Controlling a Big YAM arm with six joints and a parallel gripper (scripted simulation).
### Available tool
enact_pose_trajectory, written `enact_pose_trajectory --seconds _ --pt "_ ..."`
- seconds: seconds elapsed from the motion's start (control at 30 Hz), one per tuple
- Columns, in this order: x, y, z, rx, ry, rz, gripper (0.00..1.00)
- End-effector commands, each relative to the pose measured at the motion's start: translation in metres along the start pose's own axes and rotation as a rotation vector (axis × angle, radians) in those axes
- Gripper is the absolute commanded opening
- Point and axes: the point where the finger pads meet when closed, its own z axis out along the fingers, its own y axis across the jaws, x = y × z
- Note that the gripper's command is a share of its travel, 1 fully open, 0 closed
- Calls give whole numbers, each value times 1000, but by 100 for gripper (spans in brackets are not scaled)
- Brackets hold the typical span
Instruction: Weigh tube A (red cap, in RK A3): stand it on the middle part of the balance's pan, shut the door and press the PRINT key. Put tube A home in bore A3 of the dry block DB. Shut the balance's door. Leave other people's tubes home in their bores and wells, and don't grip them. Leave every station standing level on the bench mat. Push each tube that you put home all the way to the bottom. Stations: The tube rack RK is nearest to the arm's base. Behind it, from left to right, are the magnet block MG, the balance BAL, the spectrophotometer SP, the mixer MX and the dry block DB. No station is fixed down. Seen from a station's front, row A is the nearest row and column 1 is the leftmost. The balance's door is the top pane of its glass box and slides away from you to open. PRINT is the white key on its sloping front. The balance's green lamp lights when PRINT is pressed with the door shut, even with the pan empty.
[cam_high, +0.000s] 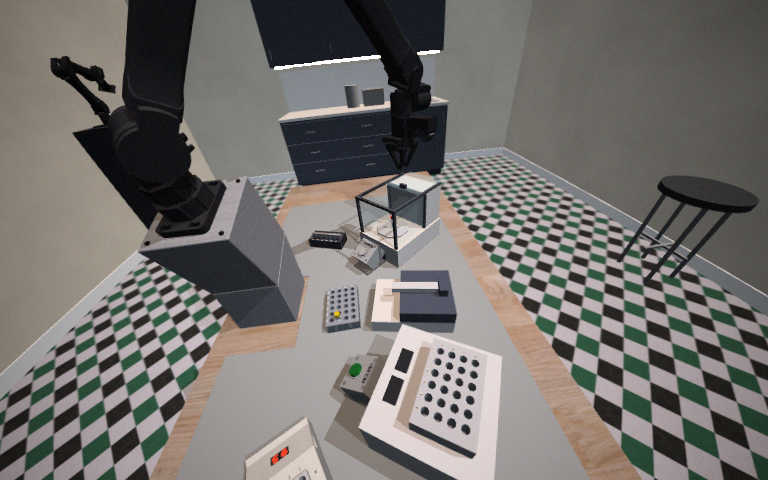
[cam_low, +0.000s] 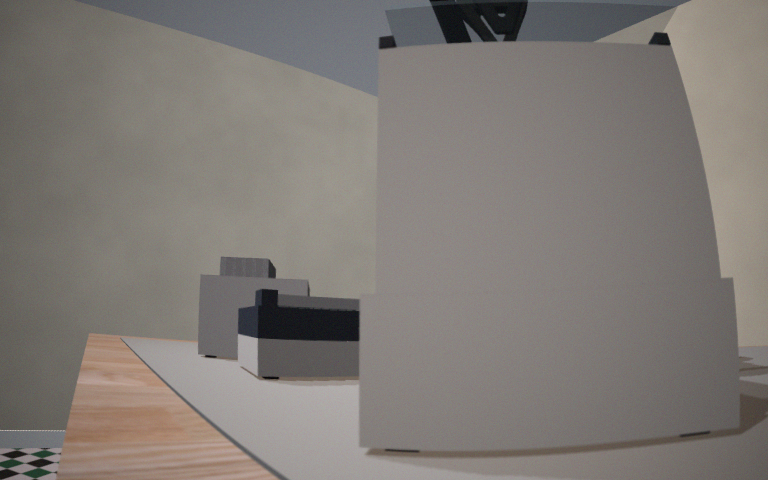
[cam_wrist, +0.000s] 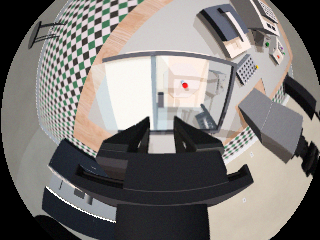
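My gripper (cam_high: 400, 163) (cam_wrist: 161, 120) hangs a little above the back of the balance (cam_high: 417, 240) (cam_low: 538, 254), over its top pane. The fingers stand partly open with nothing between them. The top pane (cam_high: 416, 183) (cam_wrist: 127, 90) is slid back, so the front part of the glass box is open from above. Its small dark handle (cam_high: 403, 185) lies just under my fingertips. In the wrist view, tube A's red cap (cam_wrist: 184, 84) shows inside the box, upright on the pan (cam_high: 390, 230). The balance's sloping front (cam_high: 365, 251) faces the rack RK (cam_high: 342, 307).
RK holds a yellow-capped tube (cam_high: 336, 313). The magnet block MG (cam_high: 327, 238) lies left of the balance. The spectrophotometer SP (cam_high: 425, 302) (cam_low: 300, 333), the mixer MX (cam_high: 357, 378) with its green top and the dry block DB (cam_high: 447, 396) follow in a row. The arm's base block (cam_high: 226, 249) stands beside RK.
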Motion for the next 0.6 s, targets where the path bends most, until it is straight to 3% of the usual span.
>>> enact_pose_trajectory --seconds 0.0,0.33,0.57 --pt "7 27 -17 -50 -10 0 30" --pt "7 27 -17 -50 -10 0 30" --pt "1 29 2 -54 -8 -5 30"
